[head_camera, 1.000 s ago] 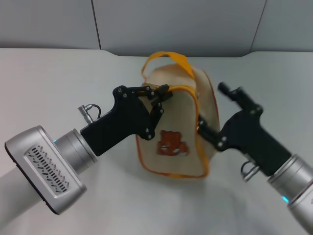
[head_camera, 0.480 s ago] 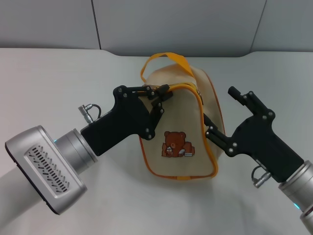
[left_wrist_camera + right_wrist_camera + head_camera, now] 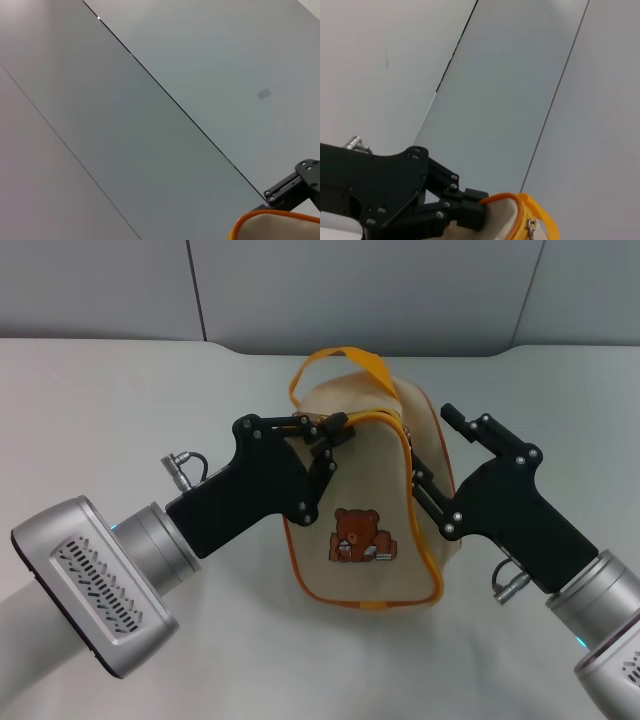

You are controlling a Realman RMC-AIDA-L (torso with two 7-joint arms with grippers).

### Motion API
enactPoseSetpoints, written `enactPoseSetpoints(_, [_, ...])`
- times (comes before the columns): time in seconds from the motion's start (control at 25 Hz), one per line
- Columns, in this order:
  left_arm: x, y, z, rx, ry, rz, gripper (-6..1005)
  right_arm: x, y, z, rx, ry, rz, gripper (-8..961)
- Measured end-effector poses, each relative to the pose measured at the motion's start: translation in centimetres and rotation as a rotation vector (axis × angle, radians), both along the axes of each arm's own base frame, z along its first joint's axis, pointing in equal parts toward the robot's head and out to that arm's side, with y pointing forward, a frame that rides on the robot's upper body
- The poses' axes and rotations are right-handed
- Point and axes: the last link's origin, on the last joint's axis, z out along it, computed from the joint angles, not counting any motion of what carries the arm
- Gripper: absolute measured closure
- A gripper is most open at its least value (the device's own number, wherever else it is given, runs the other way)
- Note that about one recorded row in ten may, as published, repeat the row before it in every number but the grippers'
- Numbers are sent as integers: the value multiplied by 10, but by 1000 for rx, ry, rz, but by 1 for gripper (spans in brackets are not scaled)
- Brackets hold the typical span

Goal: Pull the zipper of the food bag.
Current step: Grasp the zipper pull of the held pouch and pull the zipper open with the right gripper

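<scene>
Both grippers at the food bag [image 3: 365,505], which stands upright mid-surface

Left gripper [image 3: 325,440] is pinched nearly shut at the bag's upper left corner, on the orange-yellow zipper [image 3: 372,421] line there; the pull tab itself shows at the bag's upper right corner in the head view. Right gripper [image 3: 432,455] stands wide, one finger [image 3: 430,495] lying against the bag's right side, the other [image 3: 480,428] up clear of the fabric; it holds nothing. Surface [image 3: 110,400] is plain white; grey wall panels [image 3: 360,290] with dark seams stand behind. Right wrist view also shows a small silver tab [image 3: 531,228] hanging on the orange edge right of the left gripper; left wrist view gives mostly wall, plus a corner of orange piping [image 3: 272,217]
</scene>
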Motion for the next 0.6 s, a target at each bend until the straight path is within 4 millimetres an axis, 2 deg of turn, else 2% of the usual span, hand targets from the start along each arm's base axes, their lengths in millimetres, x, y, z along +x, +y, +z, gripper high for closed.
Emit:
enactPoseSetpoints(0.08, [0,0,0,-1,0,-1,947,-1,1,0,0,0,4,310])
enactPoseSetpoints(0.32, [0,0,0,-2,1,-2,947,-3,1,-1,-6,0,14,541])
enactPoseSetpoints(0.6, [0,0,0,-3,-3,1,946,-6,0,-4,-14,-23,39,703])
